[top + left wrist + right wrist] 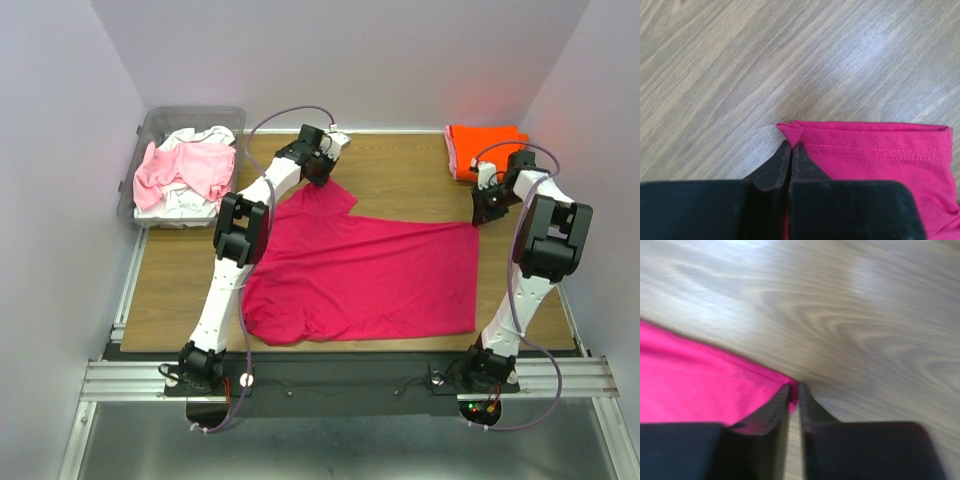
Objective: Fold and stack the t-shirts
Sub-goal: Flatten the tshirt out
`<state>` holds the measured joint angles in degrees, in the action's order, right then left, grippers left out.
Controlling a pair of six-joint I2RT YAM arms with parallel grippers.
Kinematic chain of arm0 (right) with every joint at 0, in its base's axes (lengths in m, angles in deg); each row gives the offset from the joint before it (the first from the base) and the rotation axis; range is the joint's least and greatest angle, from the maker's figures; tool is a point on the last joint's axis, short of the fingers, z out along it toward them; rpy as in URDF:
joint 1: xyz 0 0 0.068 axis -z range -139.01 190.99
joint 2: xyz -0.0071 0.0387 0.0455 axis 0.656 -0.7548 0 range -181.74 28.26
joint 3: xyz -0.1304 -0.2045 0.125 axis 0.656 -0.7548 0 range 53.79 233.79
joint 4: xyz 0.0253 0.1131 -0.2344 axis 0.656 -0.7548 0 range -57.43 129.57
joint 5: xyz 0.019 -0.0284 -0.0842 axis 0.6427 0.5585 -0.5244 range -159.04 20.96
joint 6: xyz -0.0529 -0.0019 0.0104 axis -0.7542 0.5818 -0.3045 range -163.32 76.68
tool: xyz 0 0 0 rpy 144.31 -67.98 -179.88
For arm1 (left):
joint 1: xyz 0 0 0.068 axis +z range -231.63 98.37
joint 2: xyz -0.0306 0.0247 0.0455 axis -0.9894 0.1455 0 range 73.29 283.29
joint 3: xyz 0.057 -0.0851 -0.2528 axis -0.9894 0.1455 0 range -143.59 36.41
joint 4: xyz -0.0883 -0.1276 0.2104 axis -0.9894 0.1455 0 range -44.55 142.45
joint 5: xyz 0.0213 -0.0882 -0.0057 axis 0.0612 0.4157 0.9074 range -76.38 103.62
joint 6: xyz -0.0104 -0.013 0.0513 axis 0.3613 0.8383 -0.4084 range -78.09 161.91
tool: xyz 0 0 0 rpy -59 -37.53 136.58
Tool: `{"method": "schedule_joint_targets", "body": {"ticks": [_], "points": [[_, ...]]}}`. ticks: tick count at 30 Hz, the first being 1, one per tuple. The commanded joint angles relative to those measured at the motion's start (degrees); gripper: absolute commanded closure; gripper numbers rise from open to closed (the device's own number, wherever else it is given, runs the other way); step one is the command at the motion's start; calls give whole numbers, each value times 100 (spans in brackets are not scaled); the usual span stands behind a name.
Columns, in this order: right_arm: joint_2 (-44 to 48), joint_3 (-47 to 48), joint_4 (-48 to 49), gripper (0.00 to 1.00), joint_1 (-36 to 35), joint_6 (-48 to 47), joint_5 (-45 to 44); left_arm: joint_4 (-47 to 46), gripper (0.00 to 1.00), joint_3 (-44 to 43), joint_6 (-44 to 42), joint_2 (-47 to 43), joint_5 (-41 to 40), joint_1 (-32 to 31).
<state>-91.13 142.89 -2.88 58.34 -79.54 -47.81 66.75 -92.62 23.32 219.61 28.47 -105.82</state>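
A deep magenta-pink t-shirt [365, 275] lies spread on the wooden table. My left gripper [320, 172] is shut on the corner of its far left sleeve; the left wrist view shows the hemmed sleeve [875, 150] pinched between my fingertips [791, 146]. My right gripper [484, 212] is closing on the shirt's far right corner; the right wrist view shows that corner [700, 390] between my fingertips [793, 389]. A folded bright orange t-shirt [482, 148] lies at the far right. Pale pink and white shirts [188, 168] are heaped in the bin.
A clear plastic bin [150, 125] stands at the far left of the table. Bare wood [400, 170] shows beyond the spread shirt. Lilac walls close in the left, right and back. A metal rail runs along the near edge [350, 375].
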Motion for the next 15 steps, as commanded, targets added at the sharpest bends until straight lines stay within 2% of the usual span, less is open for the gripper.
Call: {"method": "schedule_joint_targets", "body": {"ticks": [1, 2, 7, 15], "points": [[-173, -191, -492, 94, -205, 28, 399, 102, 100, -280, -66, -173, -167, 19], [-146, -174, -500, 99, -205, 37, 399, 102, 100, -272, -57, -226, -132, 36], [179, 106, -562, 99, -205, 125, 697, 102, 100, -210, 57, -692, 219, 247], [1137, 687, -553, 99, -196, 335, 909, 41, 100, 80, 75, -2203, 703, 678]]}}
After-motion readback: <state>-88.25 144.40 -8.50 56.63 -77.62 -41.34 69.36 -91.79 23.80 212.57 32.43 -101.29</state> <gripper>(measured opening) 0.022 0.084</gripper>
